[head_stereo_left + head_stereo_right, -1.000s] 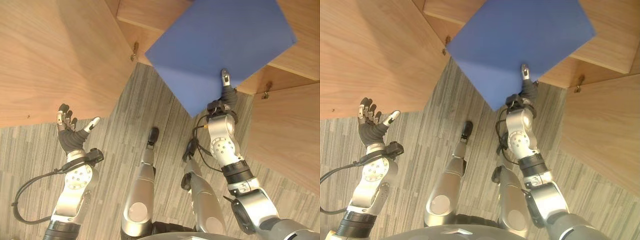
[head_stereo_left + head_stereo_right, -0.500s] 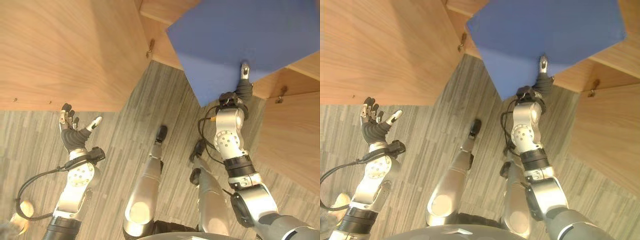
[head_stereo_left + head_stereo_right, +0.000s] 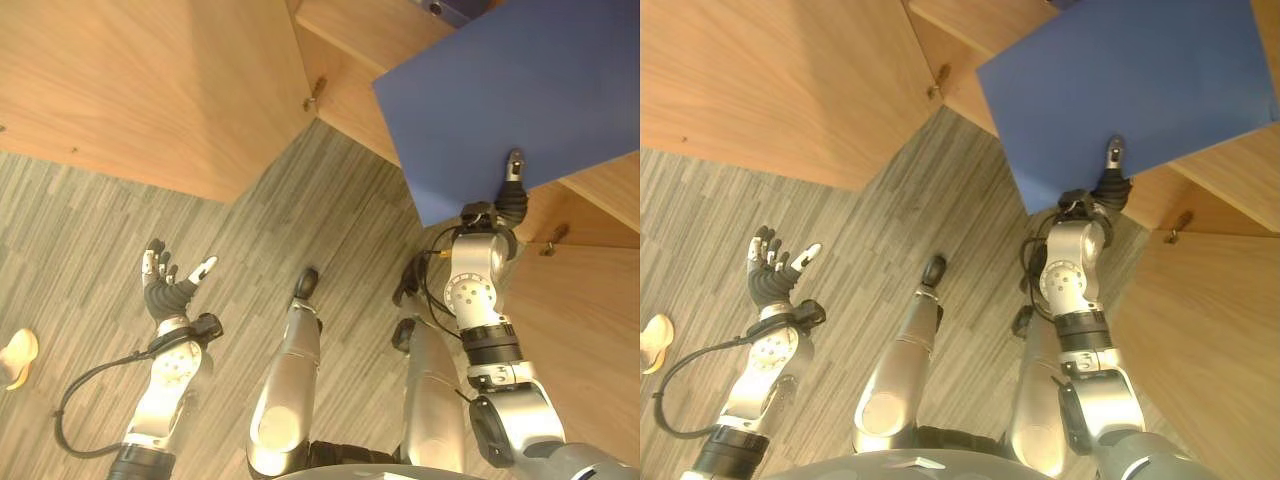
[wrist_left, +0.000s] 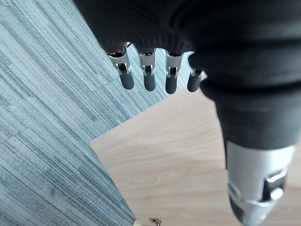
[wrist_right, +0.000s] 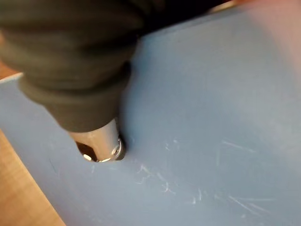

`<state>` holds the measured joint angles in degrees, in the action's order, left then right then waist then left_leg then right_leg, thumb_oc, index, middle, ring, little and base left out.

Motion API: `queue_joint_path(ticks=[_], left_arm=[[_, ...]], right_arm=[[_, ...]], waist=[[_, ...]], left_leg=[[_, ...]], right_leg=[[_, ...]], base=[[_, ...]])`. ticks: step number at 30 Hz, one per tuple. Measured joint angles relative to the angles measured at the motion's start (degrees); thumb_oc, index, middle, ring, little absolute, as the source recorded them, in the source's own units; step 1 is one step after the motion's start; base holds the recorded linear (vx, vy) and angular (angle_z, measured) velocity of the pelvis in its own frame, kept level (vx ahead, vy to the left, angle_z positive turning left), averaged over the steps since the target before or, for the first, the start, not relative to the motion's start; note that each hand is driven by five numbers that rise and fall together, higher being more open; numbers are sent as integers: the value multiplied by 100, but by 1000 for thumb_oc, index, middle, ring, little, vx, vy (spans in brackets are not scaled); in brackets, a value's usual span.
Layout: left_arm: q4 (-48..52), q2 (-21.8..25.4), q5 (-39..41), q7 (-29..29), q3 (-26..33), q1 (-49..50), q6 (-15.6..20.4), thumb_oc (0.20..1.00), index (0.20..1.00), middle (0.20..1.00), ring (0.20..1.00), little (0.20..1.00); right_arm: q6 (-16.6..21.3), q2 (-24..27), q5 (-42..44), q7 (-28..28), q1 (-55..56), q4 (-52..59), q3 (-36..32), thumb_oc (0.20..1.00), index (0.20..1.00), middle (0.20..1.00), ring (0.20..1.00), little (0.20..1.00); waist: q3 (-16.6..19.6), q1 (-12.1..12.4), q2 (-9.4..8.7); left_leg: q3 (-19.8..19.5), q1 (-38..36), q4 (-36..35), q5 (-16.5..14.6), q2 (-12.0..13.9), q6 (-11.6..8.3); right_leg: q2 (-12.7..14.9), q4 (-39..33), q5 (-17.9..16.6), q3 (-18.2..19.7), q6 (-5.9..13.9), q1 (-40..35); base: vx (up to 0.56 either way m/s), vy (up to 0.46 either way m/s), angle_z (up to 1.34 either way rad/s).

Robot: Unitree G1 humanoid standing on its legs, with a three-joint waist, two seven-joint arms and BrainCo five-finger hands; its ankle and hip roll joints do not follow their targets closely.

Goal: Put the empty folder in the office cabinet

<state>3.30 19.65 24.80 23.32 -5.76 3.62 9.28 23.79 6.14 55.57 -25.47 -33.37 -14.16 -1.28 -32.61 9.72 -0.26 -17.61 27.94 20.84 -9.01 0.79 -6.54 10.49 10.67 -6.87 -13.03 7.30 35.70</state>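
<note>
Pinching the flat, scuffed blue folder (image 3: 520, 95), right hand (image 3: 508, 192); left hand (image 3: 168, 285) spread.

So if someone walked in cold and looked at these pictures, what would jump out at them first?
The big blue folder, held up at the upper right by the right robot hand, thumb pressed on its face, in front of the wooden cabinet. Next, the left robot hand, open and empty at the lower left over the grey striped floor.
</note>
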Motion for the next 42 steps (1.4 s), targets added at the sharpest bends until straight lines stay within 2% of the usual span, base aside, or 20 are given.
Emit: queue_joint_path(ticks=[2,5,8,12,15,19,21,23,25,26,27,28,31,32,33,34,35,36,41,42], left_arm=[[5,-21,-5,4,-106,-123,10,1000,1000,1000,1000,1000],[7,-33,-31,2,-92,-357,30,1000,1000,1000,1000,1000],[12,-25,-37,3,-89,-429,56,1000,1000,1000,1000,1000],[0,7,-37,40,-66,-408,64,1000,1000,1000,1000,1000],[-3,13,-40,45,-68,-411,69,1000,1000,1000,1000,1000],[-16,84,-40,80,-67,-405,89,1000,1000,1000,1000,1000],[-126,235,-43,82,-86,-404,186,1000,1000,1000,1000,1000],[-142,252,-44,98,-62,-415,256,1000,1000,1000,1000,1000],[-142,252,-44,98,-62,-415,256,1000,1000,1000,1000,1000],[-150,265,-44,90,-68,-386,275,1000,1000,1000,1000,1000],[-150,265,-44,90,-68,-386,275,1000,1000,1000,1000,1000],[-172,259,-44,91,-110,-384,289,1000,1000,1000,1000,1000],[-197,265,-45,91,-101,-399,293,1000,1000,1000,1000,1000],[-332,244,-46,89,-142,-461,302,1000,1000,1000,1000,1000],[-332,244,-46,89,-142,-461,302,1000,1000,1000,1000,1000],[-450,186,-45,100,-177,-547,301,1000,1000,1000,1000,1000],[-450,186,-45,100,-177,-547,301,1000,1000,1000,1000,1000],[-482,184,-44,139,-255,-635,300,1000,1000,1000,1000,1000],[-377,163,-48,200,-489,-854,302,1000,1000,1000,1000,1000],[-316,159,-54,220,-554,-865,310,1000,1000,1000,1000,1000]], right_arm=[[59,121,-5,-26,-152,-161,2,200,200,200,200,200],[144,322,-4,-161,-207,-223,-136,200,200,200,200,200],[242,562,-2,-288,-273,-424,-236,200,200,200,200,200],[254,677,0,-445,-979,-1117,-376,200,200,200,200,200],[254,745,23,-560,-1486,-1521,-387,200,200,200,200,200],[250,1055,81,-772,-2222,-2186,-445,200,200,200,200,200],[204,1493,130,-854,-3126,-3390,-521,200,200,200,200,200],[189,1983,324,-925,-3658,-3841,-714,200,200,200,200,200],[189,1983,324,-925,-3658,-3841,-714,200,200,200,200,200],[80,2303,487,-948,-4022,-4240,-776,200,200,200,200,200],[80,2303,487,-948,-4022,-4240,-776,200,200,200,200,200],[51,2713,705,-959,-4470,-4790,-747,200,200,200,200,200],[26,2920,872,-957,-4723,-5048,-749,200,200,200,200,200],[16,3131,1011,-999,-5020,-5431,-788,200,200,200,200,200],[16,3131,1011,-999,-5020,-5431,-788,200,200,200,200,200],[26,3414,1156,-1143,-5235,-5566,-803,200,200,200,200,200],[26,3414,1156,-1143,-5235,-5566,-803,200,200,200,200,200],[89,3524,1210,-1290,-5253,-5520,-794,200,200,200,200,200],[77,3556,1045,-1917,-5127,-5142,-748,200,200,200,200,200],[-25,3539,940,-2070,-5030,-5008,-673,200,200,200,200,200]], waist=[[6,-126,9],[7,-311,12],[11,-341,8],[15,-266,23],[17,-226,28],[29,-23,101],[37,35,222],[64,198,400],[64,198,400],[79,296,504],[79,296,504],[100,347,635],[100,349,657],[150,334,748],[150,334,748],[261,328,919],[261,328,919],[358,306,1076],[579,199,1407],[618,181,1463]], left_leg=[[67,-170,-303,122,93,-65],[175,-178,-460,240,130,-129],[248,-263,-661,369,130,-183],[277,-312,-921,512,124,-197],[309,-339,-1097,602,129,-218],[291,-380,-1270,705,99,-219],[274,-371,-1427,830,38,-191],[221,-281,-1590,969,-3,-189],[221,-281,-1590,969,-3,-189],[182,-251,-1690,1069,1,-203],[182,-251,-1690,1069,1,-203],[157,-220,-1821,1162,3,-201],[175,-218,-1959,1258,3,-210],[172,-172,-2092,1362,3,-212],[172,-172,-2092,1362,3,-212],[144,-83,-2224,1434,20,-206],[144,-83,-2224,1434,20,-206],[136,-62,-2363,1488,54,-204],[162,-73,-2439,1540,65,-207],[187,-84,-2450,1543,41,-203]], right_leg=[[-36,-228,-297,-123,-59,-75],[-24,-405,-424,-234,-78,-83],[-11,-540,-567,-205,-130,-101],[-22,-792,-894,-212,-532,-100],[-18,-926,-977,-194,-630,-98],[22,-972,-1031,-205,-701,-89],[114,-968,-1049,-204,-675,-27],[180,-966,-1065,-234,-648,103],[180,-966,-1065,-234,-648,103],[200,-968,-1085,-268,-628,167],[200,-968,-1085,-268,-628,167],[215,-971,-1102,-275,-604,247],[227,-977,-1093,-275,-584,334],[237,-980,-1088,-276,-571,430],[237,-980,-1088,-276,-571,430],[239,-986,-1088,-282,-569,552],[239,-986,-1088,-282,-569,552],[224,-1005,-1089,-279,-565,628],[203,-1054,-1108,-216,-549,651],[217,-1048,-1106,-201,-547,665]], base=[[5,-43,-40],[-10,-28,-21],[-3,-35,-2],[-33,-21,2],[0,0,0],[-35,-3,6],[-8,-18,16],[3,-32,18],[5,-11,7],[5,1,5],[28,-17,9],[23,-17,4],[42,-26,-2],[0,0,0],[116,9,9],[94,12,8],[111,26,7],[0,0,0],[34,42,-5],[51,39,-3]])
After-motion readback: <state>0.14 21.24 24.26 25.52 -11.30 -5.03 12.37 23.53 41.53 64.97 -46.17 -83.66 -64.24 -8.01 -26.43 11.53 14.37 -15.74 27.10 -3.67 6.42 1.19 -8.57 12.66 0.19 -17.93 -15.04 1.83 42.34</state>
